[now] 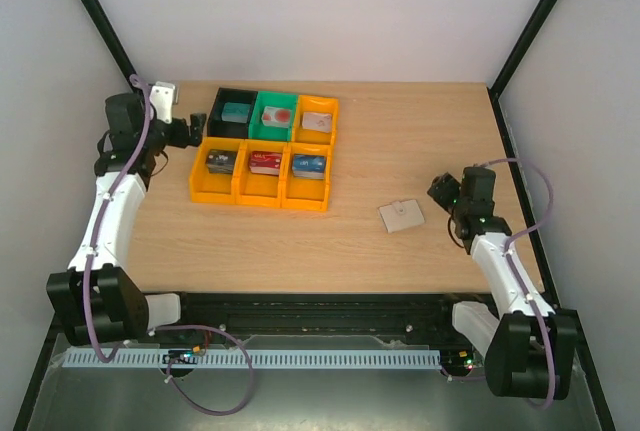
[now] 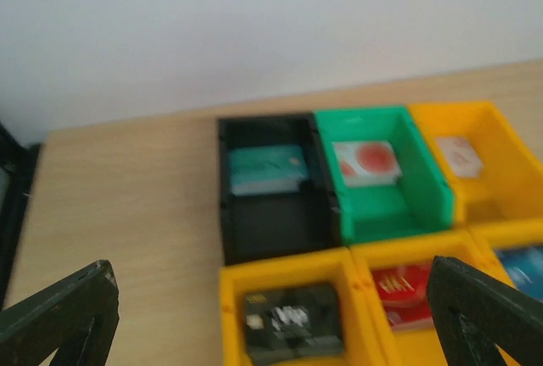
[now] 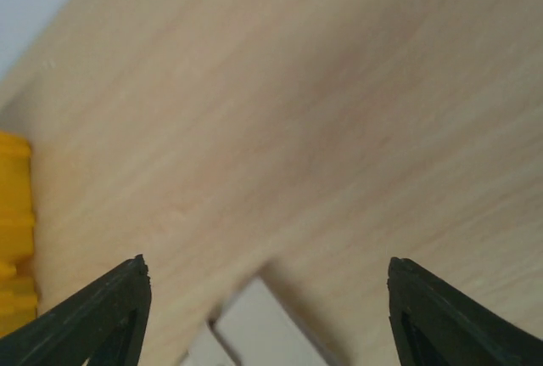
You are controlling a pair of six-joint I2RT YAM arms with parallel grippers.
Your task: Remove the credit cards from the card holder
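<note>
left arm (image 1: 112, 213) reaches along the left side of the table (image 1: 420, 141); left gripper (image 1: 190, 132) sits just left of the bin block, jaws spread wide, nothing between them. the bin block is two rows of three compartments. back row, left to right: black bin (image 1: 228, 129) containing a teal card (image 1: 236, 111); green bin (image 1: 270, 99) containing a white card with a red disc (image 1: 278, 117); orange bin (image 1: 334, 121) containing a pale card (image 1: 316, 121). front row, three orange bins (image 1: 262, 199), left to right: a dark card (image 1: 220, 161), a red card (image 1: 265, 161), a blue card (image 1: 309, 164). each card lies flat in its own compartment. card holder (image 1: 401, 215), tan, lies flat on the bare table right of the bins, apart from them and near the right gripper (image 1: 443, 191). right gripper is just right of the holder, jaws apart, gripping nothing. in the right wrist view a pale corner of the holder shows at the lower edge between the two fingers (image 3: 110, 315), touching neither
</note>
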